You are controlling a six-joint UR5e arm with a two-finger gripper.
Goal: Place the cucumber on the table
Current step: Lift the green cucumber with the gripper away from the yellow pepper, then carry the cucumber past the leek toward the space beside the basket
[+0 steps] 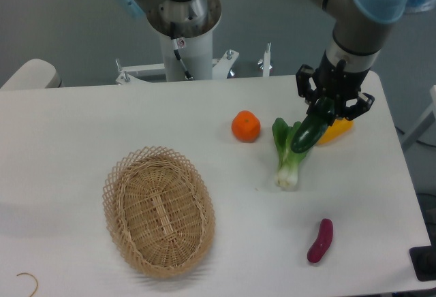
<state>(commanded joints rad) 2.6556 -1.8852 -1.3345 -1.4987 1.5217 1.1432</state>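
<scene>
While the gripper (325,108) hangs over the far right part of the table (82,127), its two fingers are clamped on the upper end of the cucumber (312,131), which slants down and to the left from the fingertips. Whether the cucumber's lower tip touches anything cannot be told; it sits in front of the leafy top of the bok choy (289,152), which stretches from just below and left of the gripper down toward the near edge, white stem end nearest the camera. Right beside the gripper, partly hidden behind the fingers and the cucumber, lies a yellow vegetable (338,131) on the tabletop. An orange (246,126) rests to the left of the gripper, near the bok choy's leaves but apart from them. Well below the gripper, toward the front edge, a small purple vegetable (320,240) lies alone. Far to the lower left of the gripper sits an oval wicker basket (159,210), well apart from everything else.
</scene>
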